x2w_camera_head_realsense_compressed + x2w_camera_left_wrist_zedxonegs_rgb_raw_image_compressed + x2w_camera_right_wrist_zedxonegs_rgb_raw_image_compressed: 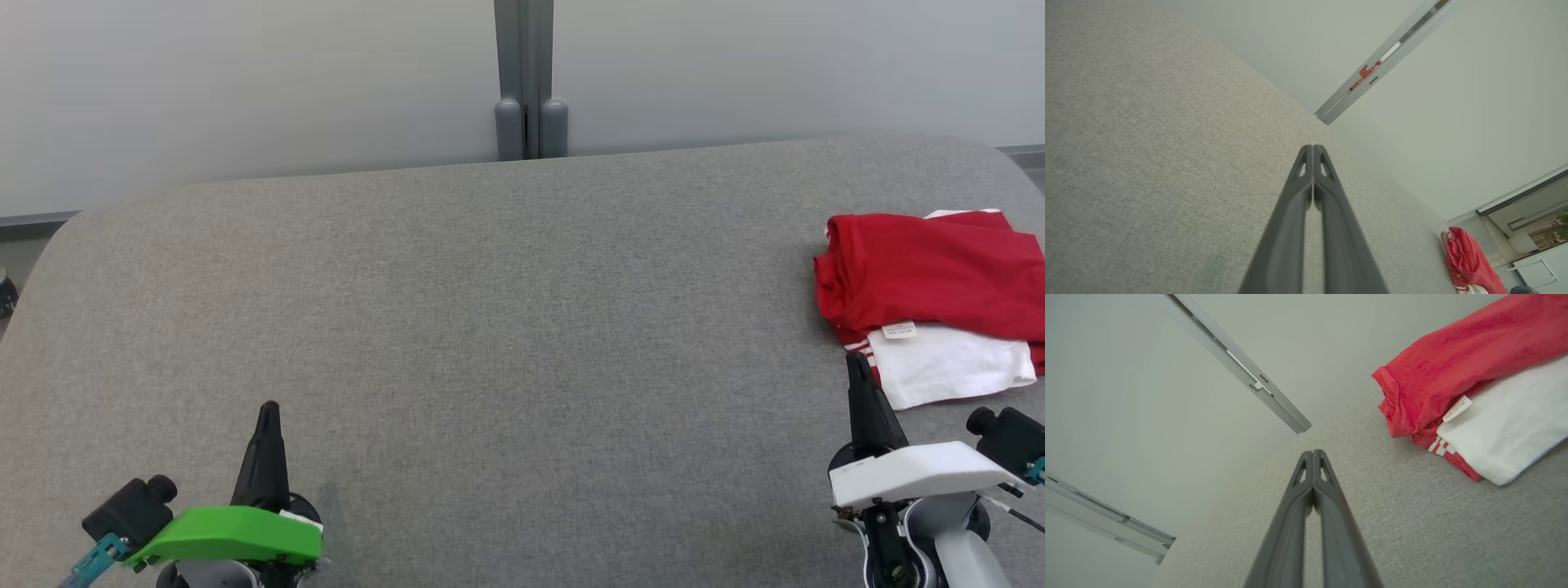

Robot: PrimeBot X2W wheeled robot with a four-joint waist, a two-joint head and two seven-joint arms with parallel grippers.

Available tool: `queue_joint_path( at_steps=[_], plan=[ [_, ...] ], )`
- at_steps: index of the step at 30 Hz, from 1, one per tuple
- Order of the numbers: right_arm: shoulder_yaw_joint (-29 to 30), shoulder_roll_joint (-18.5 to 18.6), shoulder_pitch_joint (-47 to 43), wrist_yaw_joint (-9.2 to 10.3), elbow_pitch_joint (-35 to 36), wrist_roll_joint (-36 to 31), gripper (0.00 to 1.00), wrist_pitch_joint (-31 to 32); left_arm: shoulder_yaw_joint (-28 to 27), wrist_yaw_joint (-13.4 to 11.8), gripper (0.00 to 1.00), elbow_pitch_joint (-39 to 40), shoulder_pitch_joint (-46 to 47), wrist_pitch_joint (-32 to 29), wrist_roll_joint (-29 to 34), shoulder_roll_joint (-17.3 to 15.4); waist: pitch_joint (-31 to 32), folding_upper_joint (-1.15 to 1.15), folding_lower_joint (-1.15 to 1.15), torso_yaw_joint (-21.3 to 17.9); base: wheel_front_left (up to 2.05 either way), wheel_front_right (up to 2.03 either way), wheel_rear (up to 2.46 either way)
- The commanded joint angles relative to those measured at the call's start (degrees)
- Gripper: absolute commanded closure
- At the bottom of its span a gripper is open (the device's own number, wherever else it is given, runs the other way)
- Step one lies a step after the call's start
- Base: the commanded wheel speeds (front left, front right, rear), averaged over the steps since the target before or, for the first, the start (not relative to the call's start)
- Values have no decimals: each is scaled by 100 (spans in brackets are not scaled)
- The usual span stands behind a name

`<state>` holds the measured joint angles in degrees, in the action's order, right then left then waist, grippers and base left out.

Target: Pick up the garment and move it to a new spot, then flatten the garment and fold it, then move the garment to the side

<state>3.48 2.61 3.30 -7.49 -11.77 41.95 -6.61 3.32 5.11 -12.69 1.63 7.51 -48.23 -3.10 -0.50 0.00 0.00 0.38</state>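
Observation:
A red and white garment (931,302) lies folded at the right edge of the grey table (490,327); a small white label shows on it. It appears as the garment (1470,396) at the upper right of the right wrist view and as a small red bundle (1466,261) at the lower right of the left wrist view. My right gripper (857,359) is shut and empty, its tips just beside the garment's near left corner. My left gripper (269,408) is shut and empty at the table's near left, far from the garment. Its tips (1313,148) meet, as do the right ones (1313,452).
Grey fabric covers the table, which has rounded far corners. Behind it stands a pale wall with a grey vertical post (524,82) at the middle. The wide middle of the table lies between my two grippers.

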Motion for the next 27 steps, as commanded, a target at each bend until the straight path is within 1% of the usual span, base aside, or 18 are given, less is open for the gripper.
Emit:
queue_joint_path(
  at_steps=[1, 27],
  plan=[
    [30, 31, 164, -2, 46, 208, 100, 58, -60, 43, 100, 61, 185, -53, -204, -53, 0, 0, 0, 0, 0, 0, 0],
    [138, 35, 233, -1, -51, 2019, 100, 532, -359, 118, 100, -4, 305, -519, -1826, -72, 9, 0, 0, -11, 0, 0, 0]
  ],
)
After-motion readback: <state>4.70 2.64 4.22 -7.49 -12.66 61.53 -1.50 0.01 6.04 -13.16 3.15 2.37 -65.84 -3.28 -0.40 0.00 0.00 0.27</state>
